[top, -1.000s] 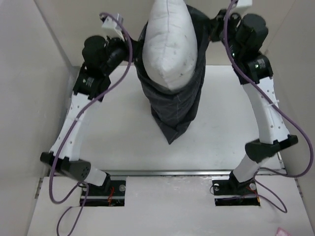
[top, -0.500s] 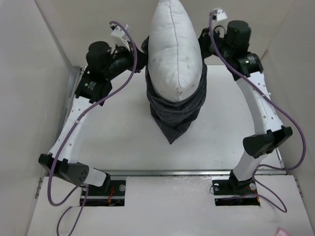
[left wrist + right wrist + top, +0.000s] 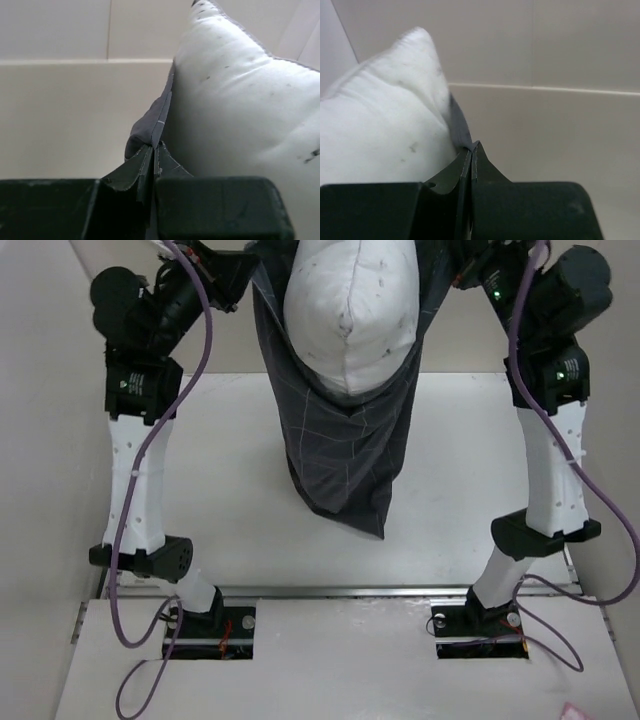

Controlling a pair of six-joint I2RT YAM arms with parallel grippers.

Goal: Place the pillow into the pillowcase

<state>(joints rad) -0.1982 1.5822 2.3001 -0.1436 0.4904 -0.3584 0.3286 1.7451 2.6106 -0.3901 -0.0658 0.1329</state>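
Left end effector (image 3: 154, 148) and right end effector (image 3: 471, 148) pinching pillowcase (image 3: 340, 450) rim, hanging vertically (mouth up), pillow (image 3: 350, 315) upright inside.

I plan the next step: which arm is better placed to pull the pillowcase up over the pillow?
Left, only slightly: both arms grip the pillowcase rim, but the left side shows slack fabric beside the pillow.

Soft, even light; faint shadows

The hanging pillowcase (image 3: 345, 455) blocks the middle — the table (image 3: 225, 490) lies open on both its sides.
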